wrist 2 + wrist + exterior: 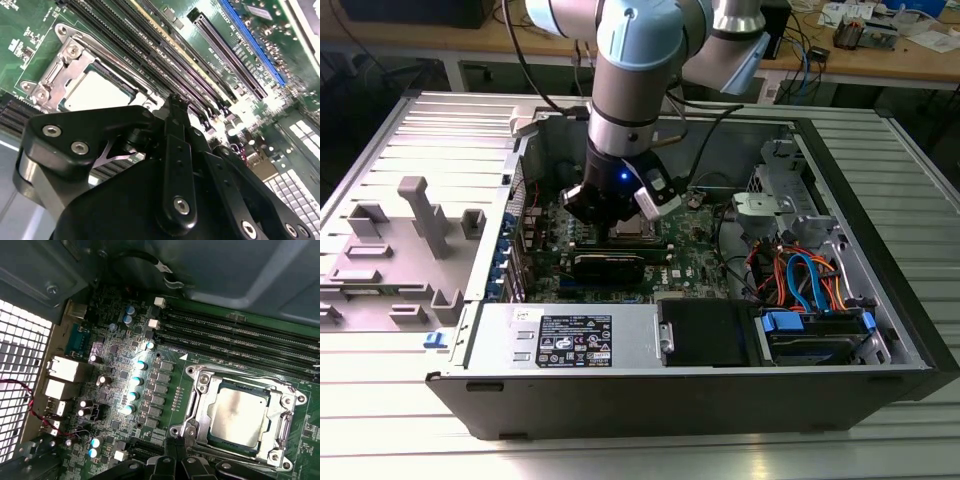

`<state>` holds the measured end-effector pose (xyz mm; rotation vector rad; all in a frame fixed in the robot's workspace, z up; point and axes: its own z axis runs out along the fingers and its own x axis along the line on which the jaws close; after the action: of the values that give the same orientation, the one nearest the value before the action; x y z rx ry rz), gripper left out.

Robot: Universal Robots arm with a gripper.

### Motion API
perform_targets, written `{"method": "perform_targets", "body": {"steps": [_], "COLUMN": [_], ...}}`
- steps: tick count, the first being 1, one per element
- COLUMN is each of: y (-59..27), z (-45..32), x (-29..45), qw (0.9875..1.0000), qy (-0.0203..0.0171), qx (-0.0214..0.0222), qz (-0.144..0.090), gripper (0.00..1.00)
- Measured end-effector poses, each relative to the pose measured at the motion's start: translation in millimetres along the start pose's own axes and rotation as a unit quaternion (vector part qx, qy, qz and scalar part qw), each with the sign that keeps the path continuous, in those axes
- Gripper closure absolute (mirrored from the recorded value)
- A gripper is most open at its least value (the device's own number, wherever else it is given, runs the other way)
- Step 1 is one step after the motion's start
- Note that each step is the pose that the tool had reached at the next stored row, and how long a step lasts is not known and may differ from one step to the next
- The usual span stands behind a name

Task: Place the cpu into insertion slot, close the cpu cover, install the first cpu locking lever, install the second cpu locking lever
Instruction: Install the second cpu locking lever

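The cpu (239, 412) lies flat in the insertion slot (280, 450) on the green motherboard, its silver top showing. The cpu cover (200, 392) is down around it, framing the chip through its window. In the second wrist view the cpu (97, 92) and the cpu cover (65, 65) sit just beyond my fingertips. My gripper (175, 105) is shut with nothing between its fingers, its tip low beside the socket's edge. In the first wrist view the gripper (176, 462) is at the socket's near rim. In the exterior view the gripper (617, 225) hangs over the socket (636, 233).
Long black memory slots (240, 332) run beside the socket. A black expansion card (608, 265) stands just in front of it. Case walls, a drive cage (780, 205) and orange and blue cables (800, 280) crowd the exterior view's right. A grey fixture (420, 215) lies outside the case.
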<state>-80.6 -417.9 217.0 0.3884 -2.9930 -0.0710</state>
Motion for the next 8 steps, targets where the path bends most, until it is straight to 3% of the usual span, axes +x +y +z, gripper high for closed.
{"method": "perform_targets", "body": {"steps": [5, 8], "y": [0.6, 0.8], "z": [-10.4, -12.7], "x": [1.2, 1.5], "qw": [1.0000, 1.0000], "qy": [0.0002, 0.0001], "qx": [0.0001, 0.0001], "qz": [-0.001, -0.001], "gripper": [0.89, 0.89]}}
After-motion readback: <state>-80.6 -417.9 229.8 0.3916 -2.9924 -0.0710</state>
